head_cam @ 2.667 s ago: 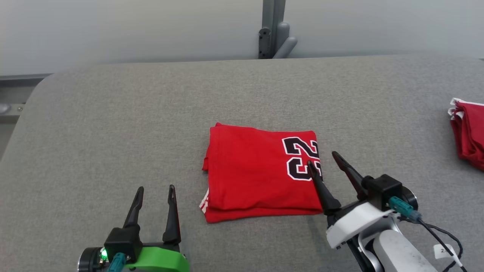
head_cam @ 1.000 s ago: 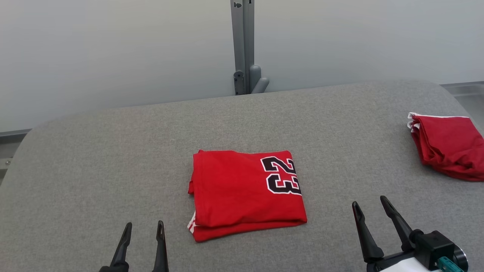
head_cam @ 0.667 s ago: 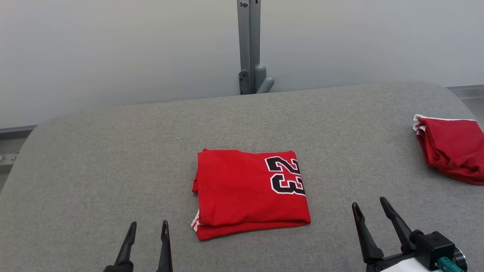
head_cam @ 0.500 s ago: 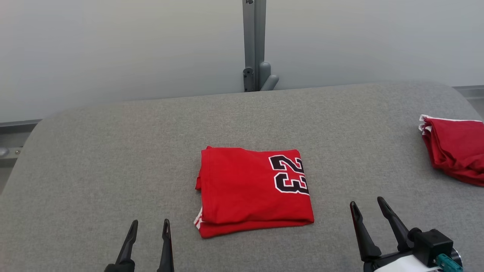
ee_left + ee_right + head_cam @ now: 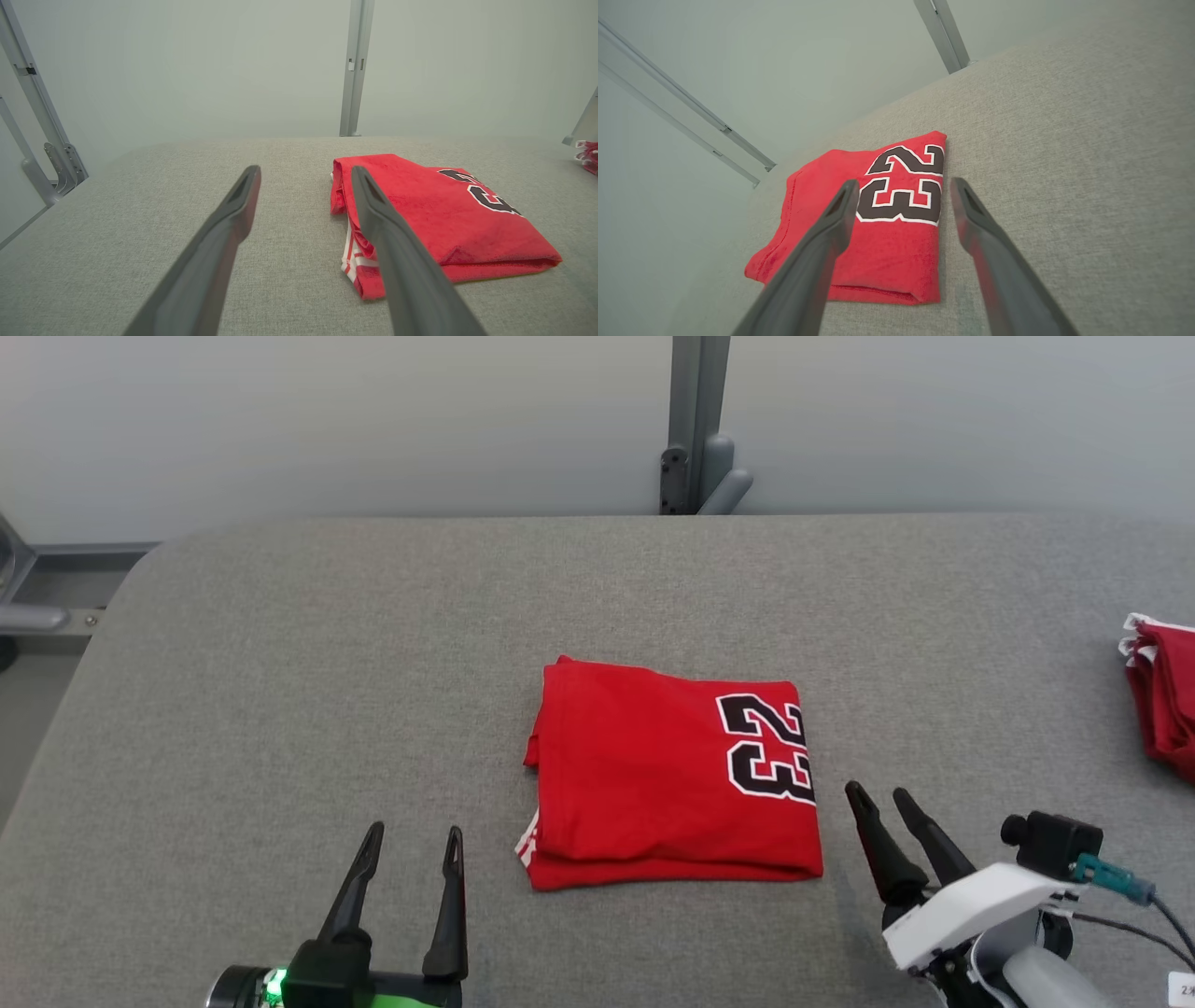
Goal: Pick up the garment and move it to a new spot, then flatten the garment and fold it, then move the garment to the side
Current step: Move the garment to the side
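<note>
The garment (image 5: 653, 775) is a red jersey with a black "23", folded into a neat square in the middle of the grey padded table (image 5: 280, 644). It also lies ahead of the fingers in the left wrist view (image 5: 444, 219) and the right wrist view (image 5: 878, 224). My left gripper (image 5: 414, 833) hovers open near the front edge, left of the garment's near-left corner. To the right of the garment's near-right corner, my right gripper (image 5: 878, 791) is open and empty, a small gap away from the cloth.
A second red garment (image 5: 1162, 705) lies bunched at the table's right edge. A grey metal post (image 5: 691, 425) stands behind the far edge against a pale wall. The table's rounded left corner (image 5: 149, 555) drops off to the floor.
The camera has tilted down and turned left, shifting the whole picture. The right gripper now sits closer to the garment's right edge, rolled so its fingers look nearer together. The garment lies as before.
</note>
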{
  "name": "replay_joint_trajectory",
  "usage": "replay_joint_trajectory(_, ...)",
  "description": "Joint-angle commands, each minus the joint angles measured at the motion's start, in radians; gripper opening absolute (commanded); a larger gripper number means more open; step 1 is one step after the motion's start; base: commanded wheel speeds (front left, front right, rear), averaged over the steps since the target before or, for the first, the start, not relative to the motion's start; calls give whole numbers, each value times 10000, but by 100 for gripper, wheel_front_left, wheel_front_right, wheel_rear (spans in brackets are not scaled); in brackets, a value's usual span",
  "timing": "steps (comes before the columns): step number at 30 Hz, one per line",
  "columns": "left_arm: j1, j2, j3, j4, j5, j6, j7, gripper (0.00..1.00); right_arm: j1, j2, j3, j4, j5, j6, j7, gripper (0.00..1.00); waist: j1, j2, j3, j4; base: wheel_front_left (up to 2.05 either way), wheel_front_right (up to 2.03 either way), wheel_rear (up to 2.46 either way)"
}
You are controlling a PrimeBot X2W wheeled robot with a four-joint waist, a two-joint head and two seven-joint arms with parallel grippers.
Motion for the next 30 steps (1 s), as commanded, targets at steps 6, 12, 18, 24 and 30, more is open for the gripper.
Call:
replay_joint_trajectory(6, -700, 15, -255, -172, -21, 82, -23, 100, -1430, -867, 871, 623, 3321, 1, 873, 100, 0, 0, 1098, 691, 0, 0, 0)
replay_joint_trajectory(12, -1089, 15, -425, -161, -78, 94, -23, 100, -2084, -1271, 1006, 1066, 5357, 1, 1853, 100, 0, 0, 1679, 1038, 0, 0, 0)
replay_joint_trajectory(18, -1333, 15, -506, -157, -103, 175, -23, 100, -2419, -1432, 1290, 1344, 6132, 1, 2577, 100, 0, 0, 2000, 1246, 0, 0, 0)
replay_joint_trajectory(24, -1467, 15, -537, -153, -42, 197, -23, 100, -2577, -1337, 1559, 1448, 6494, 0, 2979, 35, 0, 0, 2108, 1275, 0, 0, 0)
replay_joint_trajectory(30, -1545, 15, -542, -119, 17, 226, -23, 100, -2581, -1462, 1614, 1278, 6524, 1, 2859, 0, 0, 0, 2052, 1198, 0, 0, 0)
